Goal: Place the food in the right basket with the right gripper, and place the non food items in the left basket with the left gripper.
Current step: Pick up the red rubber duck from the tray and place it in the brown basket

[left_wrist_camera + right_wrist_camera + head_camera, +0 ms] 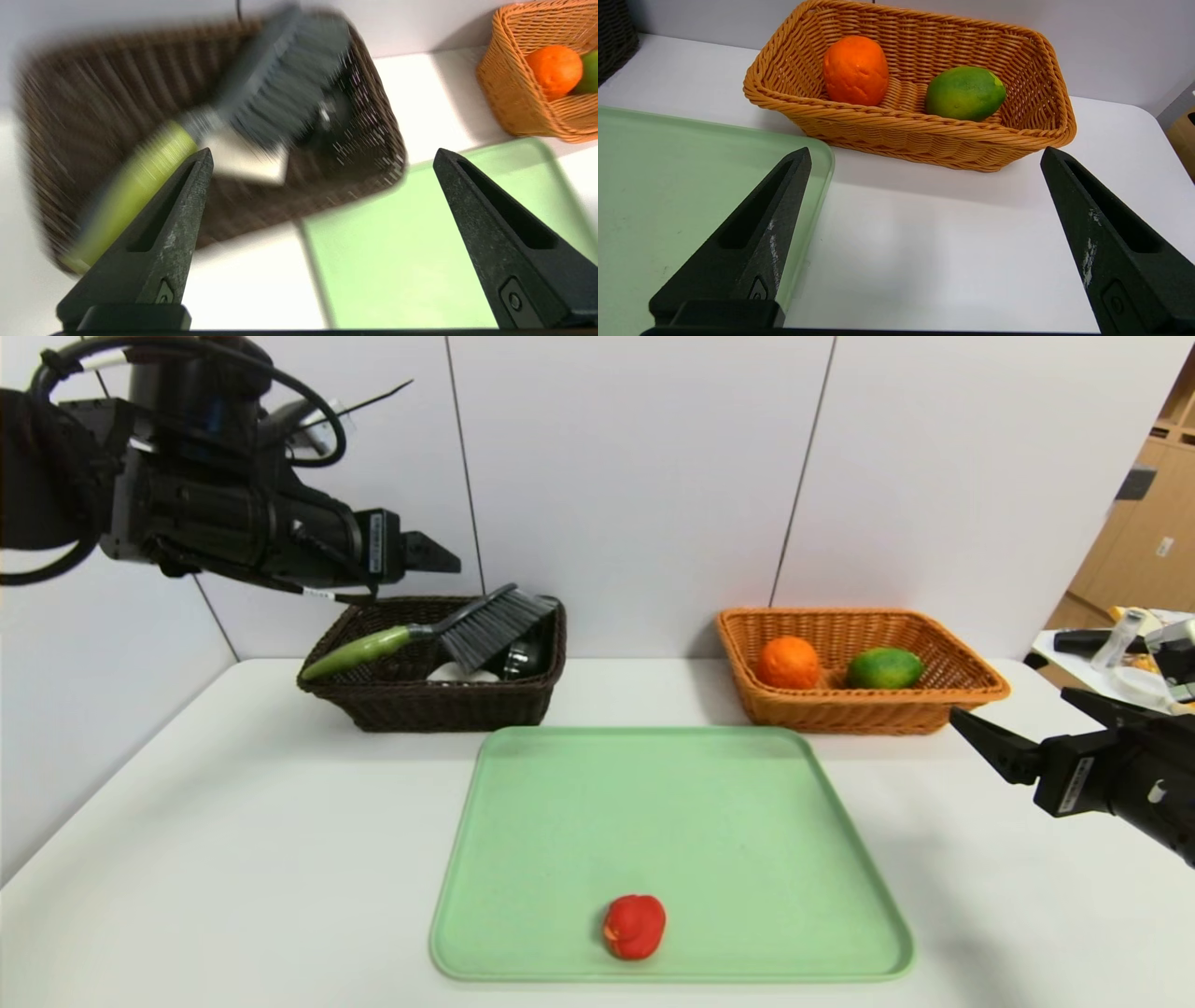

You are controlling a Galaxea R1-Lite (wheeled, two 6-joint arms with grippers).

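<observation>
Red toy [634, 926] at tray [523, 803] 6 o'clock: last item. Left gripper [322, 156] fingers wide, empty, above left basket [373, 700]; descend centred, close gently. Right gripper [924, 156] wide, empty, parked.

Open tray [747, 859] around the red toy [634, 926]; the brush [448, 630] lies across the dark basket [411, 705], blocking its mouth.

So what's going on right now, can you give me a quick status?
Left pincer open above dark basket; right pincer open, parked. Brush binned, fruit in tan basket. Red toy left on tray, unobstructed.
</observation>
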